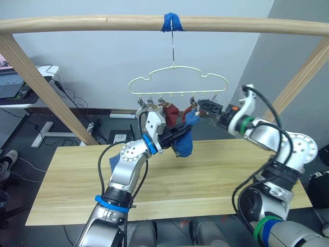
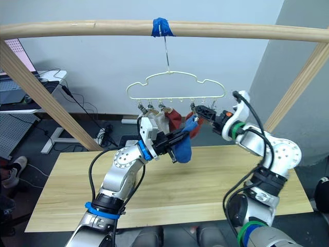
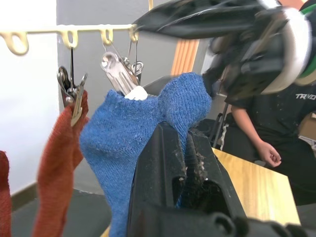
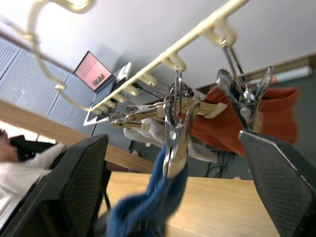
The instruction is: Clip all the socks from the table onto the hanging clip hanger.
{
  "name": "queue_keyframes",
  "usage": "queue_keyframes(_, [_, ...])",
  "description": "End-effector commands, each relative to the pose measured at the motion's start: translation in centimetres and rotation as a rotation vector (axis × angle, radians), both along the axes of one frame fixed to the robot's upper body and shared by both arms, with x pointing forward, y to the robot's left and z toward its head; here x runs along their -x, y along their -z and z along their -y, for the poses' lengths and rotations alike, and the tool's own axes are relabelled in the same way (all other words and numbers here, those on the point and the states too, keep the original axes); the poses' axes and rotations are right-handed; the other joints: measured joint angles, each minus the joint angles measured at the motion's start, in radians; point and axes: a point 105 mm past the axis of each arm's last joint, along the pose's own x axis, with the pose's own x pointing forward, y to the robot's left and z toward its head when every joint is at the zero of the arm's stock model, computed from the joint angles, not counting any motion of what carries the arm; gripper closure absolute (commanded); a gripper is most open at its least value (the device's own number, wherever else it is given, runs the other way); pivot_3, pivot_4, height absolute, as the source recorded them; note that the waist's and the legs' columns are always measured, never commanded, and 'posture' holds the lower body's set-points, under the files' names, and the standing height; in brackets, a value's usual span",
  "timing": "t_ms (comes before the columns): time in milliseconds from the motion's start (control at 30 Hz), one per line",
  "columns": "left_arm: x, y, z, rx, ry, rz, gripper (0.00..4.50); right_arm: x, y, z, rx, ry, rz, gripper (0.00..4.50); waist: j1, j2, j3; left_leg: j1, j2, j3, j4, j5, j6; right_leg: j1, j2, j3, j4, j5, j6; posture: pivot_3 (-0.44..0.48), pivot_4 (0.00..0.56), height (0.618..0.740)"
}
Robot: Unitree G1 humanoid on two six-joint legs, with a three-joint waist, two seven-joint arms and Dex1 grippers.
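The cream clip hanger (image 1: 177, 77) hangs by its hook from the wooden rail. My left gripper (image 1: 178, 134) is shut on a blue sock (image 1: 185, 141) and holds it up under the hanger. A metal clip (image 4: 174, 143) bites the sock's top edge (image 3: 133, 98). My right gripper (image 1: 204, 109) is open, with one finger on each side of that clip. Brick red socks (image 1: 171, 111) hang from neighbouring clips, and a pale sock (image 4: 153, 129) hangs further along. Another bit of blue fabric (image 1: 114, 163) lies on the table (image 1: 221, 175), half hidden by my left arm.
The thick wooden rail (image 1: 77, 23) with blue tape spans the top on slanted posts (image 1: 36, 77). A person (image 3: 261, 128) sits beyond the table's left side. A desk with a laptop (image 1: 10, 85) and cables stands at the back left.
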Motion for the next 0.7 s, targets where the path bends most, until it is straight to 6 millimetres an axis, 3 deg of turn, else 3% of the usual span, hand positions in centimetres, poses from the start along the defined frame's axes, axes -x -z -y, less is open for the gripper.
queue_keyframes(33, [0.4,-0.3,0.8,0.025,0.060,-0.030,3.77,1.8,-1.1,0.0,0.056,-0.056,0.097,0.00,-0.003,0.000,0.000,0.000,0.000,0.000,0.000,0.000,0.000,0.000,0.000,0.000,0.000,0.000,0.000,-0.047,0.139,0.740])
queue_keyframes(200, [0.4,1.0,0.4,0.028,0.088,-0.143,2.20,2.2,0.6,0.4,0.164,0.004,0.113,0.00,-0.027,0.000,0.000,0.001,0.000,0.000,0.000,0.000,0.000,0.000,0.000,0.001,0.000,-0.001,0.002,-0.055,0.136,0.740])
queue_keyframes(300, [0.5,1.3,-0.6,0.020,0.087,-0.181,1.37,2.1,2.1,0.2,0.204,0.044,0.116,0.00,-0.032,0.000,0.000,0.001,0.000,0.001,0.000,0.000,0.000,0.000,0.000,0.001,0.001,-0.003,0.005,-0.053,0.141,0.740])
queue_keyframes(433, [0.4,1.5,-2.5,0.016,0.042,-0.254,0.10,1.8,2.7,0.0,0.278,0.094,0.197,0.00,-0.031,0.000,0.000,0.001,0.000,0.001,0.000,0.000,0.000,0.000,0.001,0.001,0.001,-0.003,0.005,-0.042,0.144,0.740])
queue_keyframes(600, [1.1,2.8,-5.8,-0.042,-0.029,-0.481,0.01,0.9,3.2,-0.7,0.314,0.173,0.288,0.00,-0.031,0.000,0.001,0.001,0.001,0.000,0.000,0.000,0.000,0.000,0.001,0.000,0.001,-0.003,0.005,-0.026,0.149,0.740])
queue_keyframes(700, [0.3,1.8,-8.1,-0.057,-0.205,-0.417,0.01,0.3,2.7,-1.1,0.369,0.235,0.386,0.00,-0.025,-0.001,0.002,0.001,0.001,0.000,0.000,0.000,0.000,0.000,0.001,0.001,0.001,-0.003,0.005,-0.009,0.156,0.740])
